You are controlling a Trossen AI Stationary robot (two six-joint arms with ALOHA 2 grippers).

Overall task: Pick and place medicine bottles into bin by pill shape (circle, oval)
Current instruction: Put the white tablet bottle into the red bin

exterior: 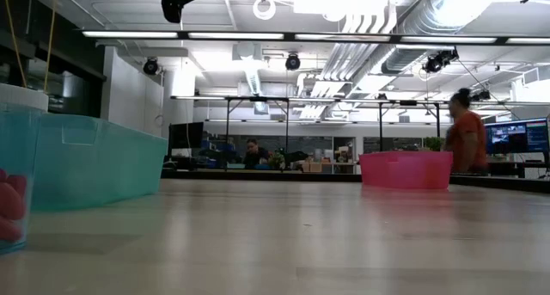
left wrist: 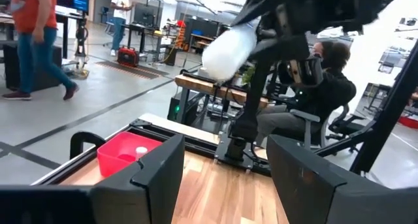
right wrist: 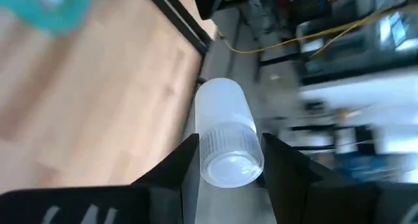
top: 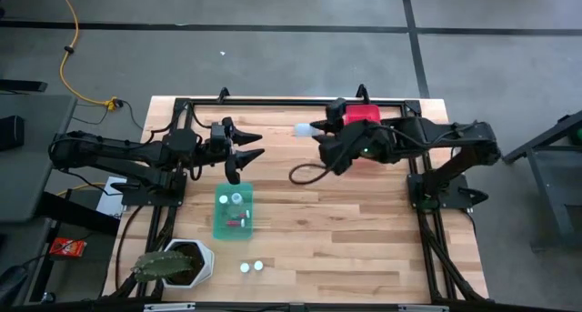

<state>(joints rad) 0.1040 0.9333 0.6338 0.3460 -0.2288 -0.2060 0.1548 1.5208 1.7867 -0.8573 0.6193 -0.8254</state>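
My right gripper (top: 319, 130) is shut on a whitish translucent medicine bottle (top: 305, 128) with a white cap, high above the table's far middle and just left of the red bin (top: 362, 115). The bottle also shows in the left wrist view (left wrist: 228, 49). My left gripper (top: 254, 145) is open and empty, above the far left of the table and pointing toward the right arm. The teal bin (top: 234, 212) holds a few bottles. Two bottles (top: 251, 266) stand on the table near the front edge. One bottle (left wrist: 140, 150) lies in the red bin. My right gripper pinches the bottle's ribbed cap end (right wrist: 225, 145) between its two fingers (right wrist: 185, 164). The fingers come roughly level from the table's right. The bottle lies along them, its body (right wrist: 221, 103) sticking out beyond the fingertips toward the table's left, lifted clear of everything.
A white hexagonal pot (top: 186, 262) with a green plant stands at the front left corner. A black cable (top: 305, 173) loops out from the right arm's wrist, above the table. In the low view the teal bin (exterior: 86, 166) is near left and the red bin (exterior: 404, 169) is far right.
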